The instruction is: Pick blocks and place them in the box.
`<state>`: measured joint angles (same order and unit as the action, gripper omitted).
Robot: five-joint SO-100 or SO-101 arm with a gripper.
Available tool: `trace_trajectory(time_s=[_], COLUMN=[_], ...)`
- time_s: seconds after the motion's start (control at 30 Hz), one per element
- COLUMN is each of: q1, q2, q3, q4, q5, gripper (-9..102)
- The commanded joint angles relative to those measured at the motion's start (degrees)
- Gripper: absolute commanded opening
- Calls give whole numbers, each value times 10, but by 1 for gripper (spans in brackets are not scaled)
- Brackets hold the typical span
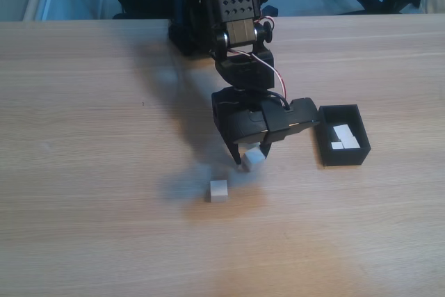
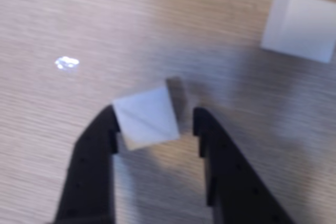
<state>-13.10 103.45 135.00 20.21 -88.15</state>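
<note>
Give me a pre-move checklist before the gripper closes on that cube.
1. Cube between the gripper fingers: ok, it sits in the gap in the wrist view.
2. Contact on both sides: not ok; the left finger touches it, a gap remains at the right finger.
3. Cube squared to the fingers: not ok, it sits rotated.
4. Second cube clear of the fingers: ok, it lies apart.
5. Room in the black box: ok, white blocks fill part of it.
6. Cube on the table or lifted: still on the table.
</note>
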Motion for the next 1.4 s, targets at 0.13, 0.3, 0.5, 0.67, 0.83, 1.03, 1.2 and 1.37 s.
trace_trajectory(time_s=[0.13,0.3,0.5,0.67,0.83,1.03,1.2,1.37], q1=[-3,-12,-69,-146,-211,-248,-255,-263], q2=[0,30,102,116,77,16,-26,-69], q3=[-40,-35,-60,-134,-237,-334,-383,-442], q4=[5,35,113,200,271,330,364,406], q5=[0,-6,5,42,104,160,182,218], gripper=[0,0,0,0,0,0,0,2])
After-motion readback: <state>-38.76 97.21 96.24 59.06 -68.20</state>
